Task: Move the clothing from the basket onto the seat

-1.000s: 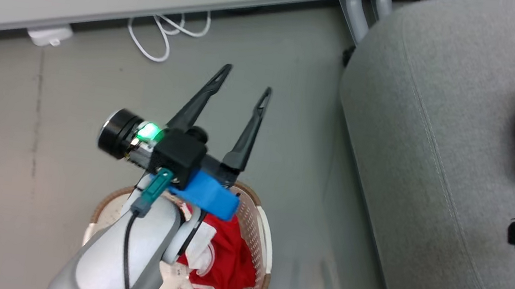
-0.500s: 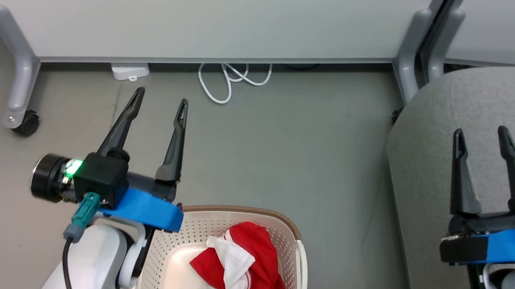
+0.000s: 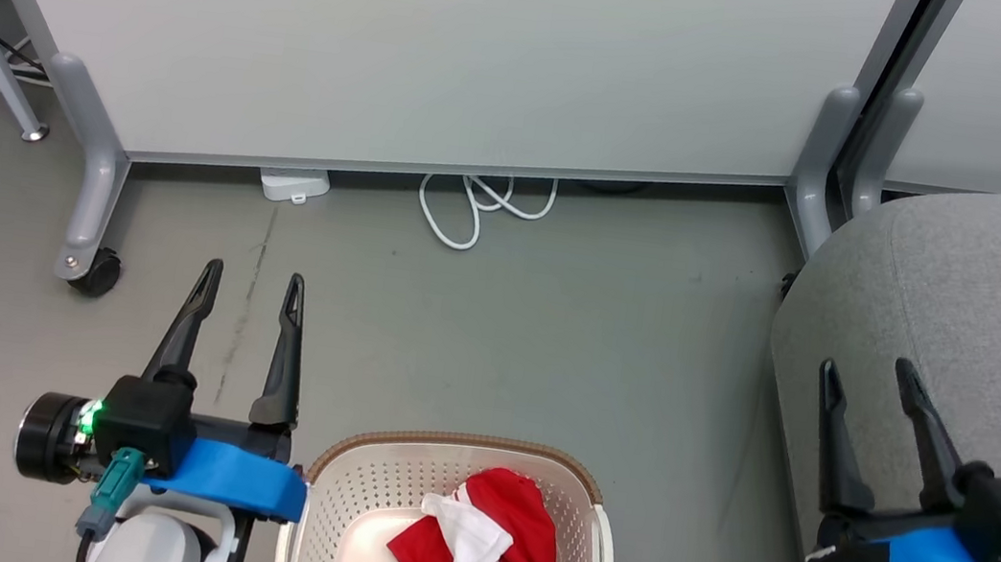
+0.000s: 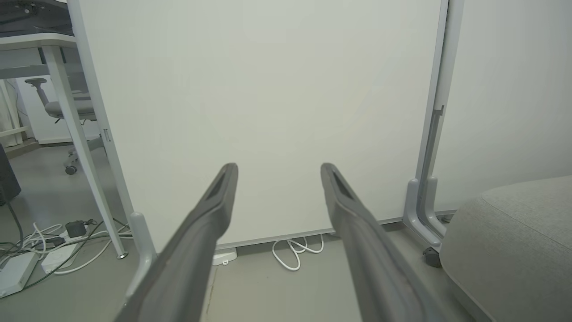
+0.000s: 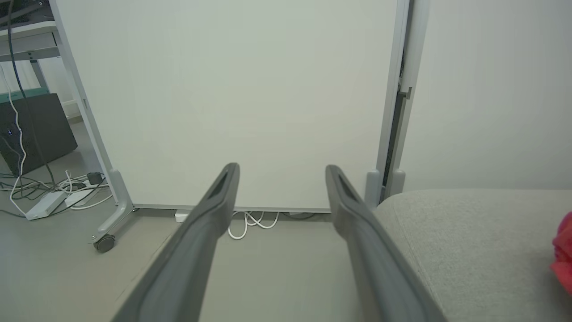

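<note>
Down at the near edge: red jersey [image 3: 543,558] with white trim heaped in the cream perforated basket [image 3: 341,502] on the floor [image 3: 552,327].
Either side of the basket, left gripper [image 3: 256,273] over bare floor and right gripper [image 3: 866,366] at the rounded edge of the grey sofa [image 3: 990,307], both spread wide, gripping nothing. Farther right on the sofa cushion, a sliver of a second red garment [image 5: 564,250]. Beyond, white looped cable [image 3: 471,209] under a pale partition panel [image 3: 454,43].

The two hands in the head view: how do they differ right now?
The left hand hangs over the floor beside the basket; the right hand hangs over the sofa edge. The left hand's fingers lean rightward in the head view, the right hand's leftward. Both are open and empty.
</note>
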{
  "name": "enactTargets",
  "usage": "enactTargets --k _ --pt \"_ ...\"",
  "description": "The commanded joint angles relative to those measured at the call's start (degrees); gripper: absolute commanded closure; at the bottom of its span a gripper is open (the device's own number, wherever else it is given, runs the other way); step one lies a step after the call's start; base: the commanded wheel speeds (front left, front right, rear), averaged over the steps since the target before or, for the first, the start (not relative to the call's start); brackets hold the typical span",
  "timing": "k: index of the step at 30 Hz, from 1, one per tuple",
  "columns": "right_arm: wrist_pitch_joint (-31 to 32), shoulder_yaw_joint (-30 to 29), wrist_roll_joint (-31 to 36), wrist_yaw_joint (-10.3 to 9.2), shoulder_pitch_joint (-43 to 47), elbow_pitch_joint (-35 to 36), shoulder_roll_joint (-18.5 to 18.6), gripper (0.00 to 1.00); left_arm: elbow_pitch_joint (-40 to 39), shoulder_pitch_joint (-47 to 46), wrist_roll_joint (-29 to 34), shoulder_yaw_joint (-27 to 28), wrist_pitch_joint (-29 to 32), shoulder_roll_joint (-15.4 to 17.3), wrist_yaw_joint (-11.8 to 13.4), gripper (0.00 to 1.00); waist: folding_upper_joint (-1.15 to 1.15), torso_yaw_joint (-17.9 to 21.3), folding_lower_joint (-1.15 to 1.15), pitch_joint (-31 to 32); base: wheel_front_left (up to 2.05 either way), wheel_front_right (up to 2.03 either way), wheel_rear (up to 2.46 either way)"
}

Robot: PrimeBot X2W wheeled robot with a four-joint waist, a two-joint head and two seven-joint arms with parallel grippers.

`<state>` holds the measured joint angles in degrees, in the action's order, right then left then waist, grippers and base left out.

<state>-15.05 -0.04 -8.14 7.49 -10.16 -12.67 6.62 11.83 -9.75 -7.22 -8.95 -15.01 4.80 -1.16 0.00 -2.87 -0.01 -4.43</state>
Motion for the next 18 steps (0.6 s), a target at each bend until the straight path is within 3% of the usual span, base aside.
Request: enactTargets --k 1,18 --pt "-0.2 -0.5 -0.1 0.01 1.8 -0.4 -0.5 0.0 -0.2 0.9 0.5 0.9 -0.2 -0.4 -0.6 0.0 0.0 -0.1 0.01 0.5 0.0 0.0 0.0" --pt "-0.2 -3.1 -0.7 0.01 9.3 -1.3 -3.0 0.0 0.4 6.2 1.2 3.7 -0.3 -1.8 -2.7 0.0 0.0 -0.5 0.01 4.0 0.0 0.0 0.0"
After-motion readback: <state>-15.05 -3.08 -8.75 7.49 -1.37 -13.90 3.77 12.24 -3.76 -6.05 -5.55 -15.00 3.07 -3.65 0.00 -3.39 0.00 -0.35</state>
